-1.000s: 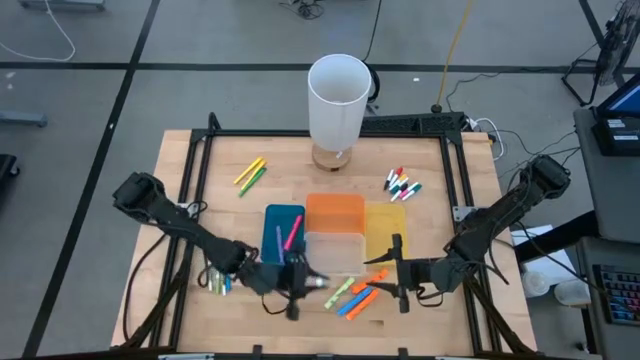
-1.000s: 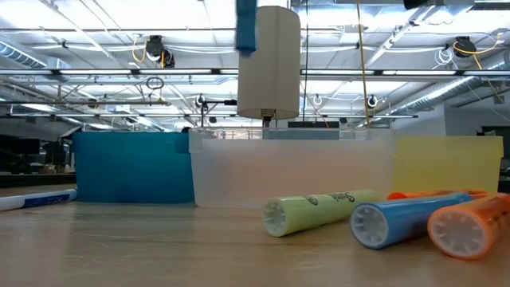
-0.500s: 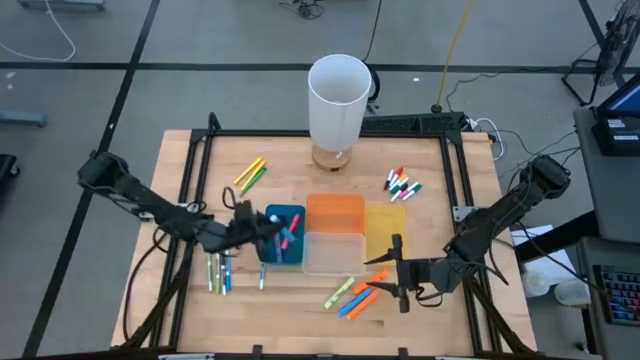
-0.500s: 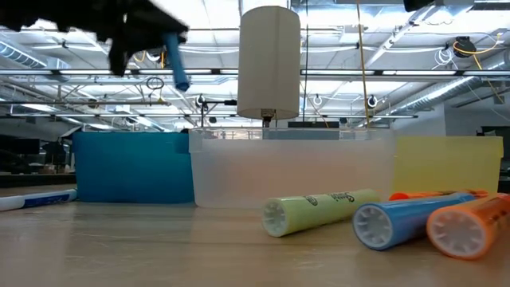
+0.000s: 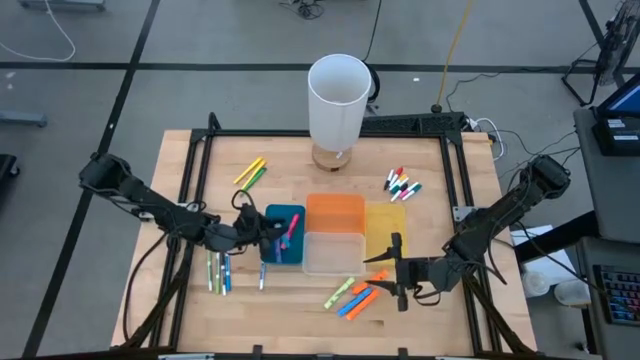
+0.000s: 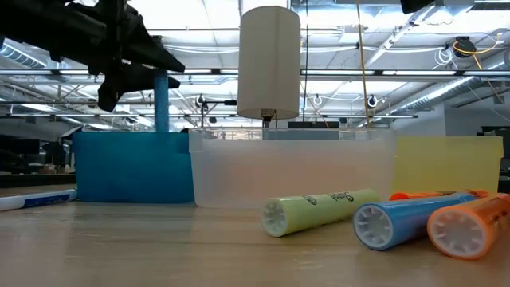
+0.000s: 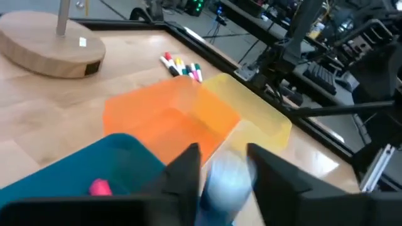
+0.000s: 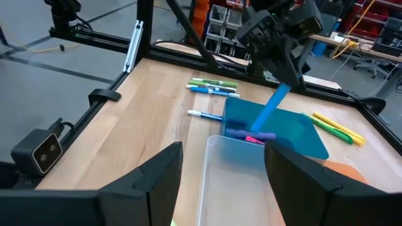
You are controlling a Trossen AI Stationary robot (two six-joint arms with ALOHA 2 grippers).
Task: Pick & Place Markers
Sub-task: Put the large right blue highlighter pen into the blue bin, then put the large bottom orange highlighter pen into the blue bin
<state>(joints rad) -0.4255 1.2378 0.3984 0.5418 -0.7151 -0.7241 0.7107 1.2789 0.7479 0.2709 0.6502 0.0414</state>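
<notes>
My left gripper [image 5: 262, 232] hovers over the blue bin [image 5: 284, 234], opening to let go of a blue marker [image 6: 161, 100] that stands nearly upright, its lower end dipping behind the bin's rim. A pink marker [image 5: 292, 230] and a purple one [image 8: 250, 134] lie inside that bin. My right gripper [image 5: 398, 272] stays part open and raised near the table's near right corner, beside a loose green, blue and orange group of markers [image 5: 351, 296] lying flat. More markers lie at the far left [image 5: 250, 175], far right [image 5: 402, 184] and near left [image 5: 218, 272]. My left gripper is releasing the blue marker from between its two fingers at the marker's upper end [image 8: 281, 91], coming slanting down from the table's left. The marker hangs below the fingers [image 7: 188, 166], lifted clear of the table, with its lower end [image 8: 259, 125] inside the blue bin.
An orange bin [image 5: 334, 212], a clear bin [image 5: 333, 253] and a yellow bin [image 5: 385, 229] stand packed beside the blue one. A tall white lamp [image 5: 338, 98] on a wooden base rises at the far middle. A black frame [image 5: 200, 170] borders the table.
My left gripper carried the blue marker from the near edge, by the loose markers, toward the far left until it was over the blue bin. It then lowered the marker and turned it from tilted to nearly upright, its lower end sinking into the bin.
</notes>
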